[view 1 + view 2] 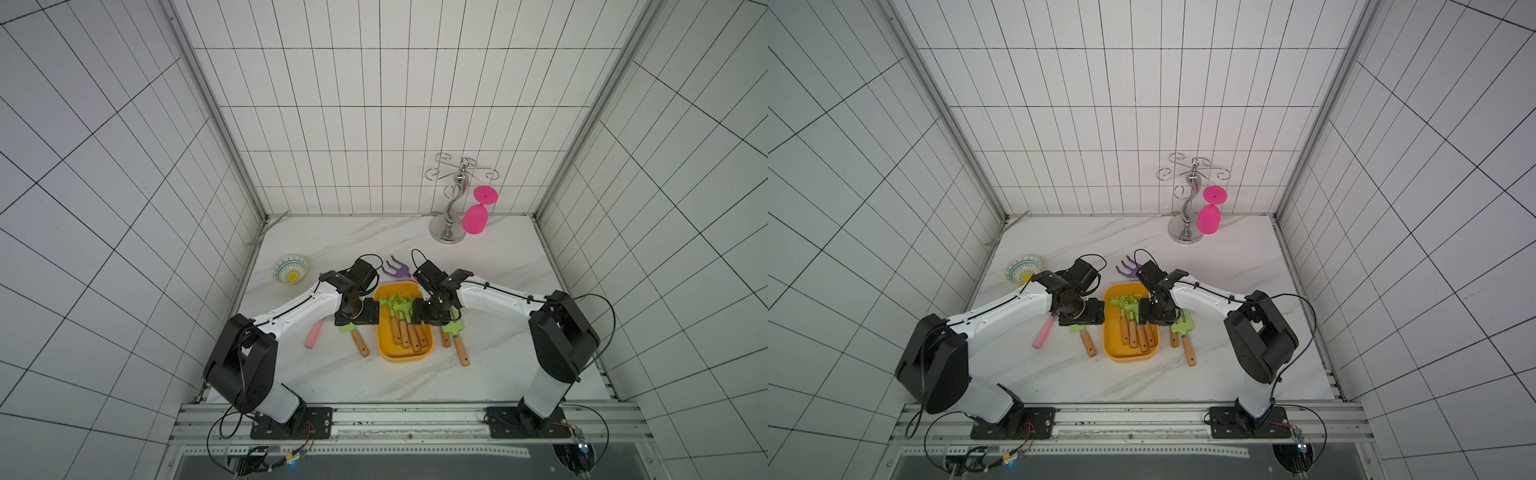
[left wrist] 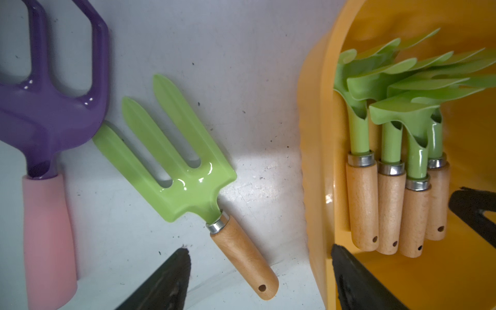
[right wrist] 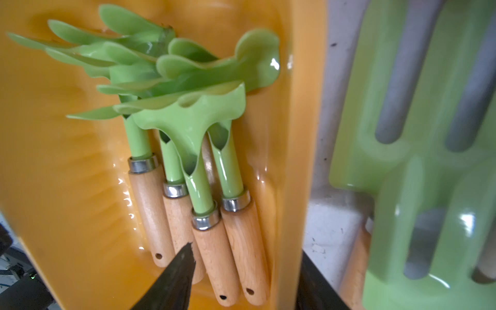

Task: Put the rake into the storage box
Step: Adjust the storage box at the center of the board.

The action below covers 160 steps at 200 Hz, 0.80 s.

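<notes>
Four rakes (image 3: 193,120) fill the storage box (image 1: 386,345), handles nearward. Your left gripper (image 2: 259,249), wide open, and right gripper (image 3: 247,249), half open, flank it empty.

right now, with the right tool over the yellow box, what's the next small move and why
Probably lift the right tool straight up, clear of the storage box. Its jaws stand apart, gripping nothing, and four green rakes already lie side by side inside, handles together. One fingertip hangs just over those handles, so a sideways pull might knock them.
</notes>
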Tool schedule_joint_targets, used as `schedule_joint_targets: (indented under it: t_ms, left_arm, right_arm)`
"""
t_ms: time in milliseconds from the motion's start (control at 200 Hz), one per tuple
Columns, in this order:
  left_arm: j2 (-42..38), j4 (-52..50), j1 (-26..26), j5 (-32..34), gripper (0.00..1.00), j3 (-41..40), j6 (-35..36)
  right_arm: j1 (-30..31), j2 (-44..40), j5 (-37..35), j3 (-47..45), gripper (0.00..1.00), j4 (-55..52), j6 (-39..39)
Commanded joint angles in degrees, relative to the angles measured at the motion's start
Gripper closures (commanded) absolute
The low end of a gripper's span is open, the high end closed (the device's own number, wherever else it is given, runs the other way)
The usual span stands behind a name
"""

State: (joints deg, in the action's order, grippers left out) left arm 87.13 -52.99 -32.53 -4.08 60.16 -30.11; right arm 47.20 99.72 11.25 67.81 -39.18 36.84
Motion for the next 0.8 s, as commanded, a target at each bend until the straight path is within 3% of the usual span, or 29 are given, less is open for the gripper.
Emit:
schedule_joint_targets:
  t_ms: [0,220,550,794]
  left_arm:
    - [-2.8,0.8,0.2,1.0,0.16,0.1,0.7]
    - [-4.2,1.0,0.0,0.6,0.16,2.8,1.6]
    - [-4.1,1.8,-1.6,-0.1,0.17,3.1,1.5]
    - [-4.7,1.8,-2.3,0.2,0.17,2.6,0.7]
  right_arm:
    - [-1.7,-7.1,-5.8,-0.3,0.42,-5.9,-2.0]
    - [-7.2,-17.6,-6.9,-8.9,0.43,-10.2,-5.6]
    - [-7.7,-18.2,-11.4,-17.6,0.47,-11.8,-4.2]
    - [-7.6,-15.5,-8.0,-19.3,0.51,-8.1,-4.1]
